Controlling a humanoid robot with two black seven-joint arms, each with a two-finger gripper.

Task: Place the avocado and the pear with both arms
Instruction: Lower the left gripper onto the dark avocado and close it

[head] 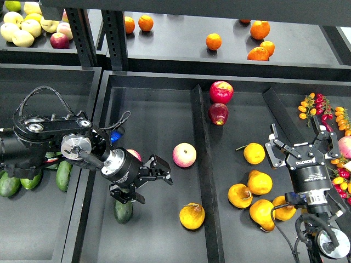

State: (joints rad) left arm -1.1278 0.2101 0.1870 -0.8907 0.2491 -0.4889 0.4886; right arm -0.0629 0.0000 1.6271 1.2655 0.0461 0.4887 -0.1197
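Head view has the avocado (pixel 123 211) lying in the middle bin right under the left gripper (pixel 147 183), whose fingers look spread and empty, and a pear (pixel 192 216) sits close by in the same bin. So I'd guess both fruits are already placed. Right gripper (pixel 301 147) hangs spread and empty over the right bin near more pears (pixel 254 153), so probably only pulling back is left.

Dark green avocado (pixel 123 211) lies lower left, partly hidden; yellow-orange pear (pixel 192 216) rests lower centre, brown blotch up.
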